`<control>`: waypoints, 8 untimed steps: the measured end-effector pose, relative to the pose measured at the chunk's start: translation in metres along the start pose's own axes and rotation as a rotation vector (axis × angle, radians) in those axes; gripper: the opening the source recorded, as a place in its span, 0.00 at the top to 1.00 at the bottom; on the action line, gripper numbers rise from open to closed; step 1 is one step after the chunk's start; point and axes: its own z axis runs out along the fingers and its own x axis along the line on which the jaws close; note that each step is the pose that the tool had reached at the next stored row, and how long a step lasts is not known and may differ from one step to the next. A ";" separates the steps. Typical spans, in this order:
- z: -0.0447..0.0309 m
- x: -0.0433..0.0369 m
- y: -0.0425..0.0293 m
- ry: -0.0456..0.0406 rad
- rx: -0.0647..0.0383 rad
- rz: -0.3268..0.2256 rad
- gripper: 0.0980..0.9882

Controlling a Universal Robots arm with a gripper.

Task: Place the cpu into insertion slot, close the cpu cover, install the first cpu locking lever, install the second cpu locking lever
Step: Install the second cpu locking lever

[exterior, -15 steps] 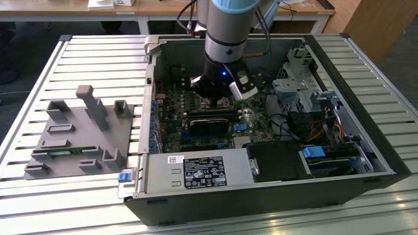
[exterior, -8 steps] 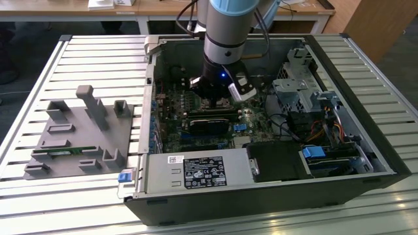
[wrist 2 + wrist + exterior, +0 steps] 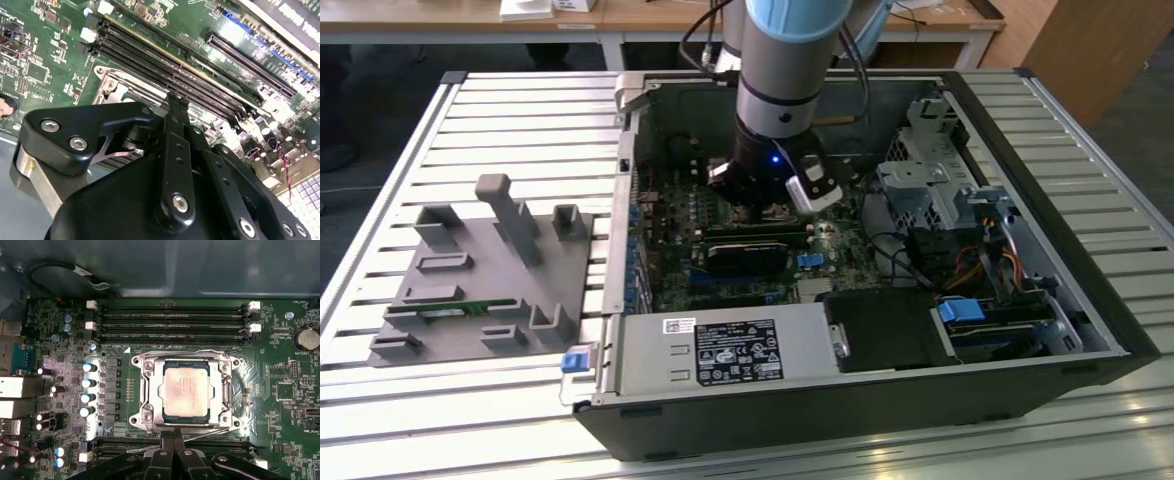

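An open black computer case (image 3: 1067, 330) lies on a slatted metal table (image 3: 494, 110), with a grey fixture block (image 3: 480, 290) beside it on the exterior view's left. The arm (image 3: 781, 90) reaches down into the case over the green motherboard (image 3: 295, 405).

In the first wrist view, the insertion slot (image 3: 145, 390) sits mid-board between two banks of long black memory slots (image 3: 170, 320). The cpu cover (image 3: 221, 390), a thin silver plate, lies flat over the socket, and the cpu (image 3: 186, 390) shows through its square window: a flat square chip with a dull, pale pinkish-copper top, seated level in the socket.

The gripper (image 3: 173, 436) hangs at the socket's edge nearest the camera, its two black fingers (image 3: 167, 439) pressed together, closed with nothing seen between them. A thin silver wire lever (image 3: 200, 435) runs just by the fingertips.
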 end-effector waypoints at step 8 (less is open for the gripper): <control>0.0001 0.0139 -0.0042 -0.0015 -0.033 -0.001 0.98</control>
